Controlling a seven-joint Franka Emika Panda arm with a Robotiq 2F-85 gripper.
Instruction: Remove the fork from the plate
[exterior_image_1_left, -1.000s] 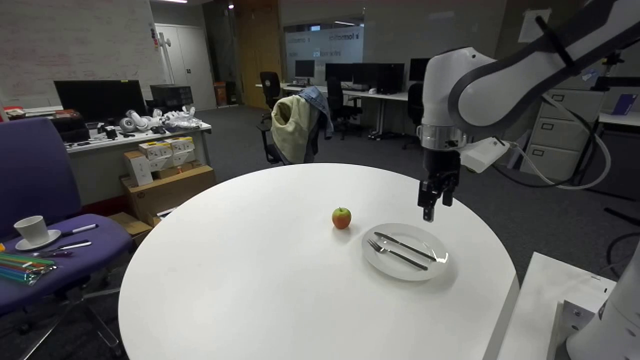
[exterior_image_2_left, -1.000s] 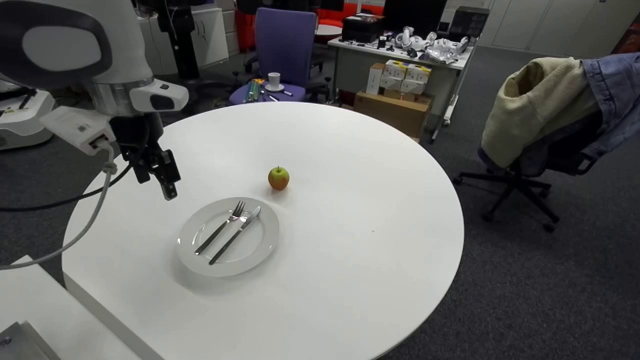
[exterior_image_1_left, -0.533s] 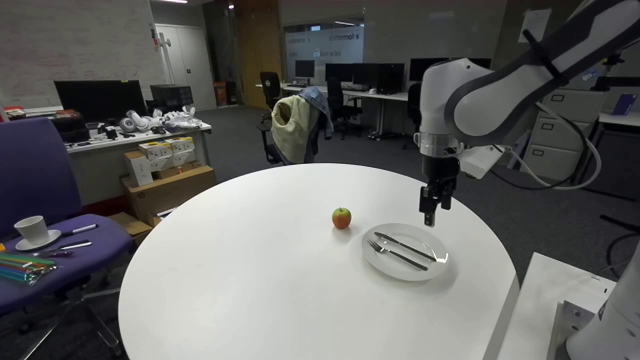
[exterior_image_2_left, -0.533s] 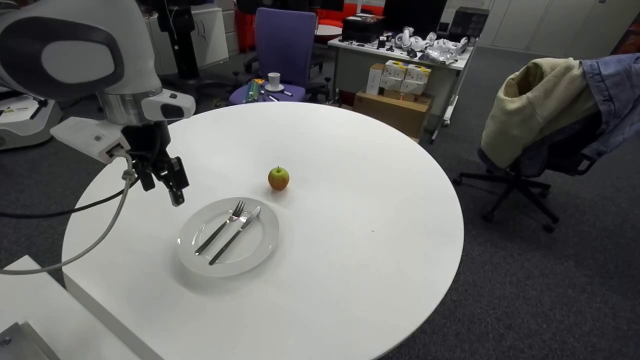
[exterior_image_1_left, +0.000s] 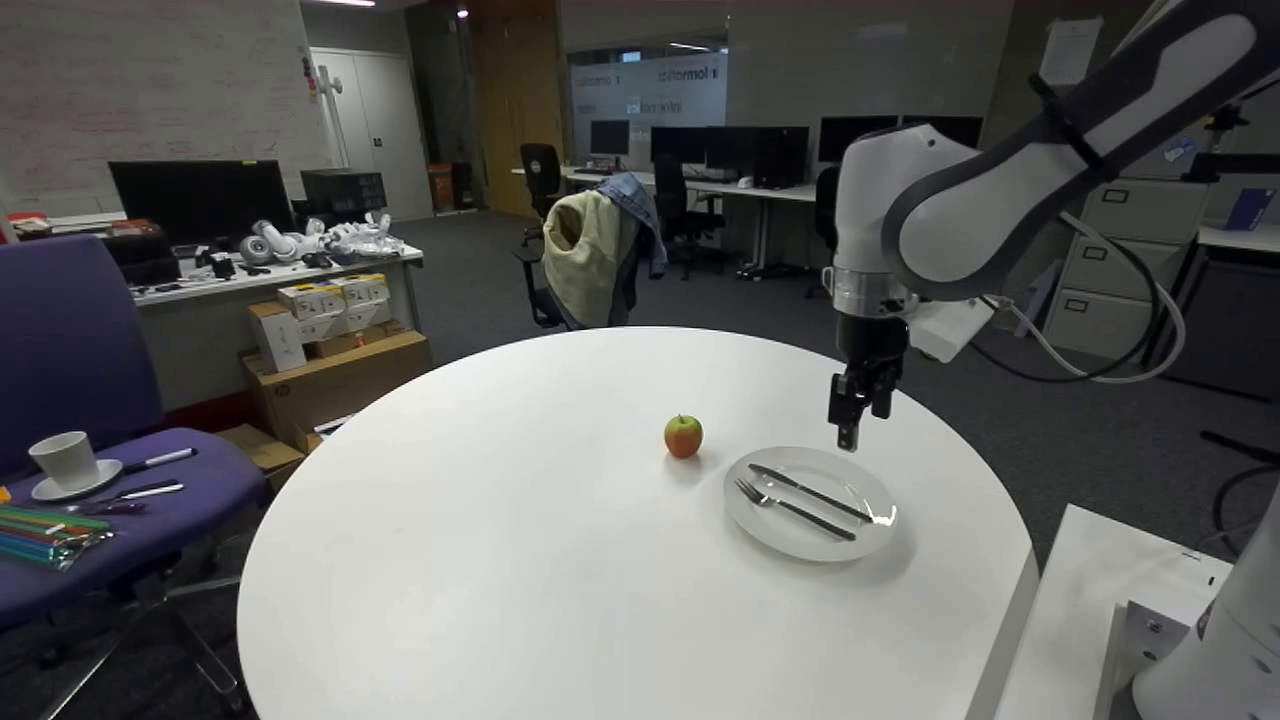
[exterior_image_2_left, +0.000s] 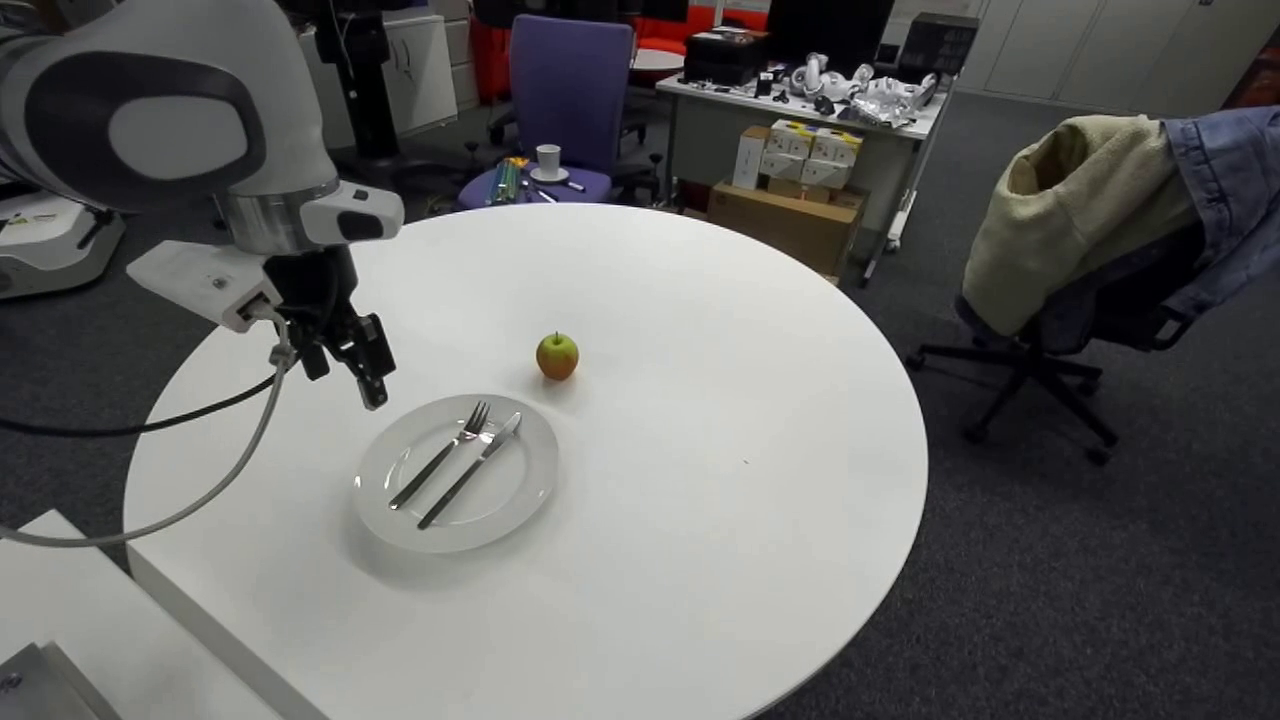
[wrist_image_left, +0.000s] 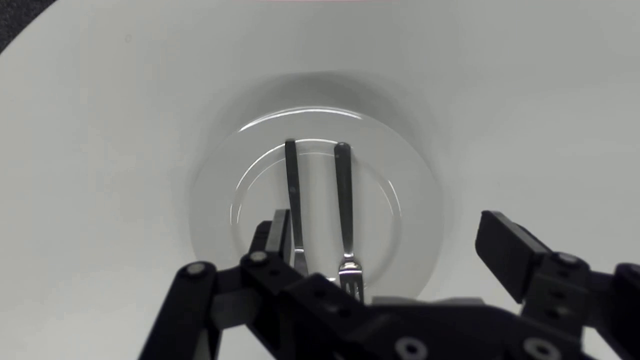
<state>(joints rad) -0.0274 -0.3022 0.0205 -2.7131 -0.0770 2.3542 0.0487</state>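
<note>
Part office, part robot lab: in an exterior view, a robot arm (exterior_image_1_left: 960, 225) hangs over a round bench (exterior_image_1_left: 590, 540), with a scribbled whiteboard (exterior_image_1_left: 150, 100) far left, monitors (exterior_image_1_left: 730, 150) on far desks (exterior_image_1_left: 788, 194), a wheeled chair (exterior_image_1_left: 95, 380) near left, a filing cabinet (exterior_image_1_left: 1095, 280) far right.

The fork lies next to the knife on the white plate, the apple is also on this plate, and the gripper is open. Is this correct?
Not the apple: both exterior views show it on the round table, apart from the plate. The fork does lie next to the knife there, and the gripper is open.
</note>
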